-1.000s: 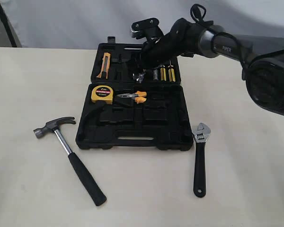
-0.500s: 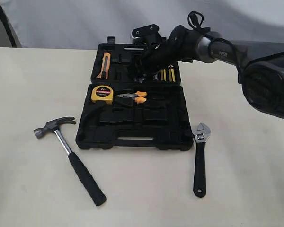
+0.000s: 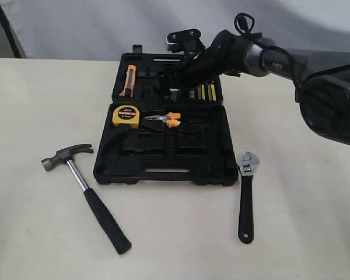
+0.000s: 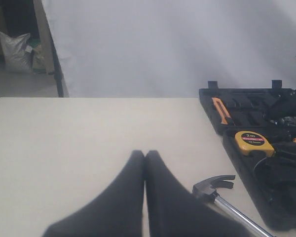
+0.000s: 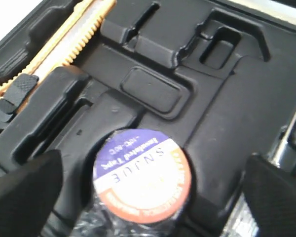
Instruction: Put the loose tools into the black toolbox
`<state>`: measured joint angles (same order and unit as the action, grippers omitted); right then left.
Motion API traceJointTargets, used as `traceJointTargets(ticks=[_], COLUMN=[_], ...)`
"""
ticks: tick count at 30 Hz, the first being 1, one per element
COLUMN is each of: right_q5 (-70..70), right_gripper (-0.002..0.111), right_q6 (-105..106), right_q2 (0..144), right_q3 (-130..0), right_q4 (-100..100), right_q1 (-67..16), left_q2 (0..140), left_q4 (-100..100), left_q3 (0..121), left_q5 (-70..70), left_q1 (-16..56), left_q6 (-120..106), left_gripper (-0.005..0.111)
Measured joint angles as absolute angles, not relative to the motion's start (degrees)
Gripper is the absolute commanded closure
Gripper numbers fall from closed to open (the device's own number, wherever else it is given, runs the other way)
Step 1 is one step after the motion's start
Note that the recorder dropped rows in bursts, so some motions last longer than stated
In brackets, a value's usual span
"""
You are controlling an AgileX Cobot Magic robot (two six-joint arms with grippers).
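The black toolbox (image 3: 163, 166) lies open on the table. The purple-white tape roll (image 5: 142, 171) rests in a round recess of its rear half. My right gripper (image 5: 150, 192) hovers over the roll, open, one finger (image 5: 27, 190) on each side and neither touching it. In the exterior view the right gripper (image 3: 176, 86) is over that rear half. The claw hammer (image 3: 87, 189) lies on the table left of the toolbox and the adjustable wrench (image 3: 245, 195) lies to its right. My left gripper (image 4: 145, 154) is shut and empty above bare table, near the hammer's head (image 4: 213, 185).
A yellow tape measure (image 3: 126, 116) and orange-handled pliers (image 3: 165, 119) sit in the front half of the toolbox. An orange-handled knife (image 3: 128, 80) and yellow-handled screwdrivers (image 3: 207, 91) lie in the rear half. A grey backdrop stands behind the table.
The right arm has come down slightly over the rear half of the toolbox. The hammer, the wrench and the toolbox have not moved.
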<state>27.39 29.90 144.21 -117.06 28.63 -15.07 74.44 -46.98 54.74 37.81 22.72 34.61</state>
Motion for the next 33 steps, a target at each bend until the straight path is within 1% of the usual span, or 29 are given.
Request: traceJointTargets(ticks=[6, 8, 9, 11, 12, 13, 15, 16, 20, 23, 29, 33], right_q5=[31.87, 33.78, 34.54, 36.51, 37.39, 38.32, 39.60, 40.01, 40.27, 40.39, 40.75, 40.72], right_gripper=[0.015, 0.018, 0.023, 0.039, 0.053, 0.064, 0.096, 0.108, 0.109, 0.109, 0.109, 0.109], right_q6=[30.39, 30.39, 30.54, 31.48, 31.99, 32.82, 33.65, 34.09, 35.89, 41.67, 60.68, 66.72], right_q2=[141.92, 139.90, 138.96, 136.69, 135.88, 134.89, 134.03, 133.76, 134.90, 137.00, 141.40, 143.02], right_q3=[-117.41, -117.41, -117.41, -117.43, -117.54, -117.80, -117.89, -117.89, -117.89, -117.89, -117.89, -117.89], right_q4=[28.47, 28.36, 28.36, 28.36, 28.36, 28.36, 28.36, 28.36, 28.36, 29.91, 48.84, 52.84], right_q1=[-14.34, -13.02, -12.26, -10.61, -9.95, -9.03, -7.98, -7.39, -6.95, -7.32, -7.67, -7.90], left_q2=[74.44, 74.44, 74.44, 74.44, 74.44, 74.44, 74.44, 74.44, 74.44, 74.44, 74.44, 74.44], left_q4=[-46.98, -46.98, -46.98, -46.98, -46.98, -46.98, -46.98, -46.98, -46.98, -46.98, -46.98, -46.98], left_q3=[54.74, 54.74, 54.74, 54.74, 54.74, 54.74, 54.74, 54.74, 54.74, 54.74, 54.74, 54.74], left_q5=[37.81, 37.81, 37.81, 37.81, 37.81, 37.81, 37.81, 37.81, 37.81, 37.81, 37.81, 37.81], left_q1=[22.72, 22.72, 22.72, 22.72, 22.72, 22.72, 22.72, 22.72, 22.72, 22.72, 22.72, 22.72], left_q6=[34.61, 34.61, 34.61, 34.61, 34.61, 34.61, 34.61, 34.61, 34.61, 34.61, 34.61, 34.61], left_gripper=[0.105, 0.105, 0.105, 0.105, 0.105, 0.105, 0.105, 0.105, 0.105, 0.105, 0.105, 0.105])
